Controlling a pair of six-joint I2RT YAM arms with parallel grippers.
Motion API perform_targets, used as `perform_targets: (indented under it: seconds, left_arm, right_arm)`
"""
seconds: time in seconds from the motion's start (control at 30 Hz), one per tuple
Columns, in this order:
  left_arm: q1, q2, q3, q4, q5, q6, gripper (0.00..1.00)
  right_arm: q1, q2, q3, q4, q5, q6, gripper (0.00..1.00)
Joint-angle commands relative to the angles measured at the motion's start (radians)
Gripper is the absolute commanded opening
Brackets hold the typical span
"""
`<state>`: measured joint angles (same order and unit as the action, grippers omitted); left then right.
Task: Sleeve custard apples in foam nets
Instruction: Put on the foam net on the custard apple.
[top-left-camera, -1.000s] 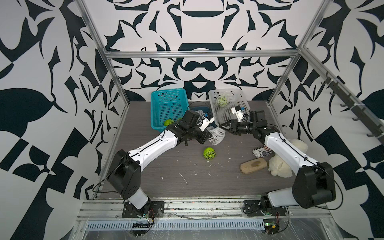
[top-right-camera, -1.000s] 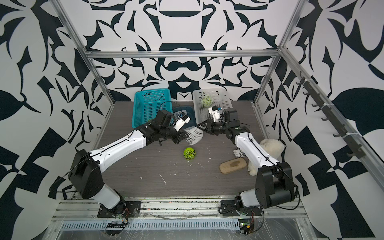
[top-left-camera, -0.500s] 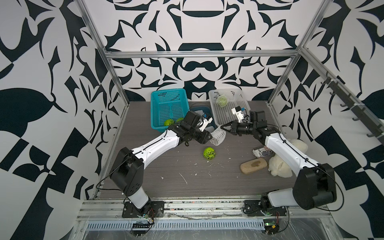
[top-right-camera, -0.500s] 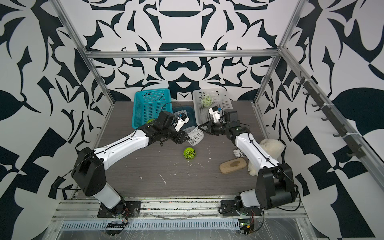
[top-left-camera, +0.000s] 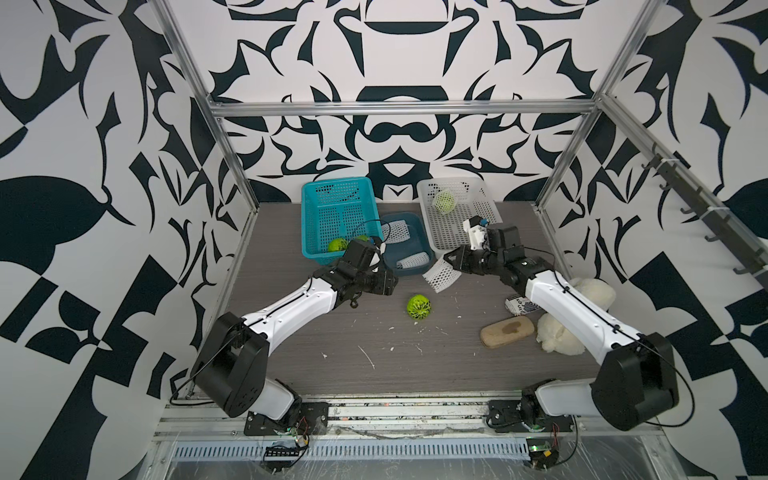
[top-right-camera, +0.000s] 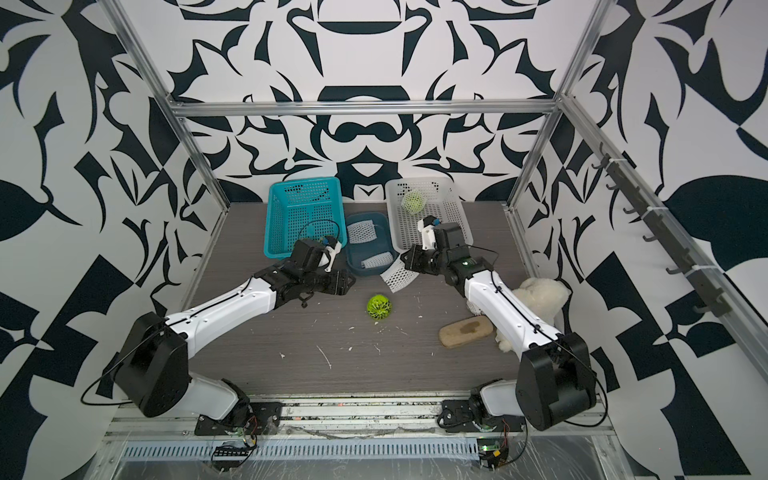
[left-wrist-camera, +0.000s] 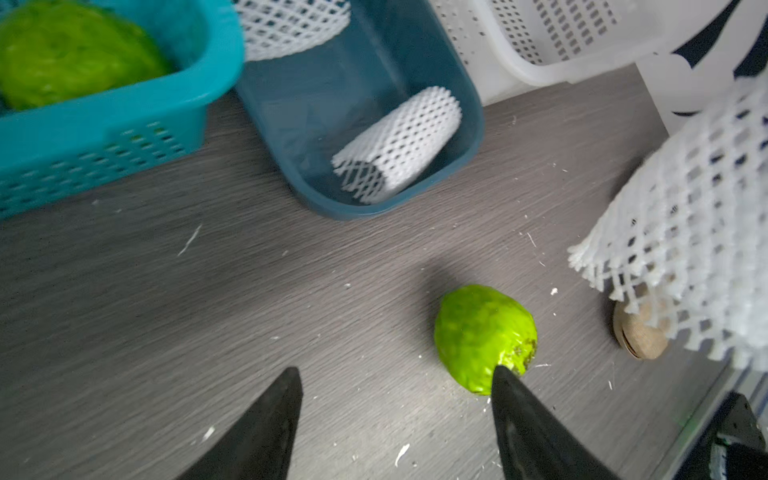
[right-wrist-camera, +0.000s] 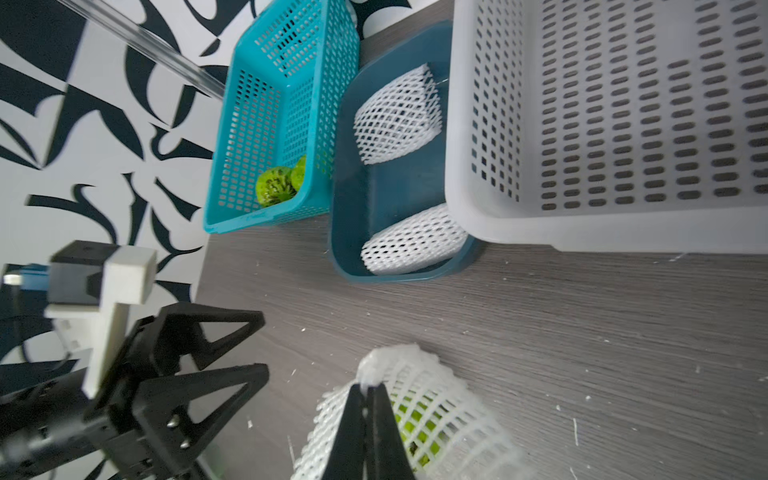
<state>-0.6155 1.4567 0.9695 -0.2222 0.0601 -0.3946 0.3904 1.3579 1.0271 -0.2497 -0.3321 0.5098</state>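
The right end effector is clamped on the rim of a foam net, which hangs above the worktop, toward its far edge. The left end effector stands wide and empty beside a bare custard apple lying mid-worktop. Two spare nets lie in a dark blue tray.

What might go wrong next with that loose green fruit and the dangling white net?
1. The right jaws pinch only the rim of the foam net, so it may slip free or tear once it is stretched.
2. The custard apple lies loose on the table. The open left jaws, close by, might nudge it and send it rolling away.
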Motion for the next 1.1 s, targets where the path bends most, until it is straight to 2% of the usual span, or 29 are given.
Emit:
perform_targets:
  seconds: [0.0,0.3,0.5,0.67,1.07]
  left_arm:
    - [0.012,-0.035,-0.044,0.031,-0.041,-0.071,0.74]
    - [0.019,-0.047,-0.093,0.068,-0.052,-0.109,0.74]
    - [0.018,-0.050,-0.110,0.092,-0.049,-0.115,0.74]
    - [0.019,-0.029,-0.104,0.105,-0.032,-0.119,0.74]
    - [0.019,-0.021,-0.087,0.106,-0.020,-0.124,0.74]
  right_arm:
    - [0.113,0.003,0.036,-0.039,0.264,-0.094,0.00]
    - [0.302,0.088,0.055,0.006,0.543,-0.241,0.00]
    - [0.372,0.094,0.049,0.012,0.596,-0.298,0.00]
    - [0.413,0.069,0.048,-0.015,0.720,-0.363,0.00]
    - [0.433,0.121,0.062,0.020,0.665,-0.345,0.00]
